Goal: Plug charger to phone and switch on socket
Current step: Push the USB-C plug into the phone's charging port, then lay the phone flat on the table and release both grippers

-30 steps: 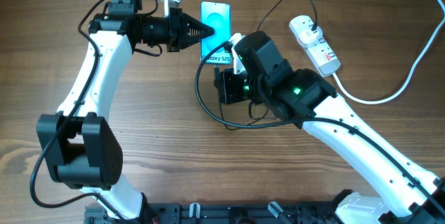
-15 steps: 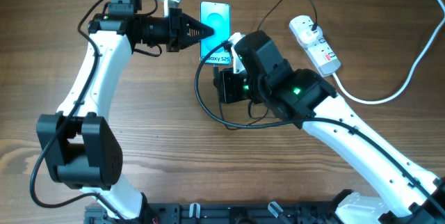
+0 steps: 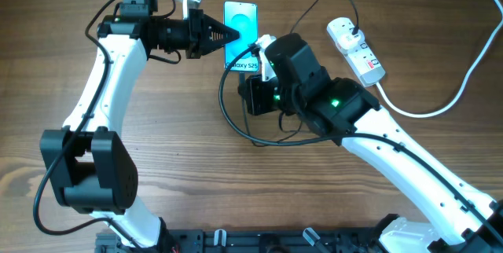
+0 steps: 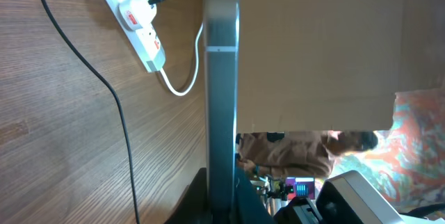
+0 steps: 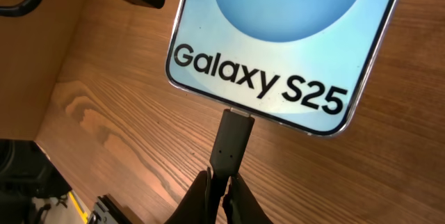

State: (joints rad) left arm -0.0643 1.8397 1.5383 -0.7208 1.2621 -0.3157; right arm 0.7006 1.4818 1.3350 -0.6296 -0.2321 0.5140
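Charger (image 5: 231,140) tip against phone (image 5: 278,36) edge

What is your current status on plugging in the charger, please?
Left gripper shut on phone, at its edge. Right gripper shut on charger, tip at phone's bottom edge; full seating unclear. Socket apart from both arms; nothing blocking.

White arm links (image 3: 106,80), black joints (image 3: 90,176), black fingers (image 3: 206,34), green light (image 3: 336,103)

Wood-grain table (image 3: 181,166), mid-brown, grain running left to right. Left wrist view: plain brown panel (image 4: 320,43) beyond the table; red-and-teal patterned cloth (image 4: 421,147) at right edge. Right wrist view: flat brown surface (image 5: 35,57) past table's edge
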